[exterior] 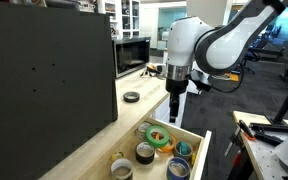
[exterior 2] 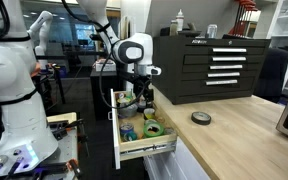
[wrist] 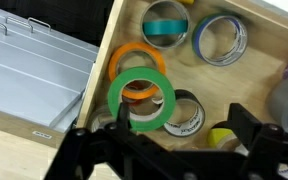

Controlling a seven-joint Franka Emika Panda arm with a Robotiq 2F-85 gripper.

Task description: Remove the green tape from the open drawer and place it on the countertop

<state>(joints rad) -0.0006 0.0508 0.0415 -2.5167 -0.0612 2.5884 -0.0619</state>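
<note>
The green tape (wrist: 141,100) lies in the open drawer (wrist: 254,75), resting partly on an orange roll (wrist: 134,62). It also shows in both exterior views (exterior: 159,138) (exterior 2: 152,128). My gripper (wrist: 184,130) is open and empty, with its fingers wide apart. It hangs a little above the drawer (exterior: 199,150) in both exterior views (exterior: 174,110) (exterior 2: 144,98). In the wrist view one finger overlaps the green ring's lower edge. The pale countertop (exterior: 104,125) (exterior 2: 239,125) runs beside the drawer (exterior 2: 144,150).
Several other rolls fill the drawer: a teal one (wrist: 166,25), a grey one (wrist: 220,38), a black-and-white one (wrist: 187,113) and a yellow one (wrist: 222,138). A black roll (exterior: 131,97) (exterior 2: 200,118) lies on the countertop. A large black tool chest (exterior 2: 219,65) stands on it.
</note>
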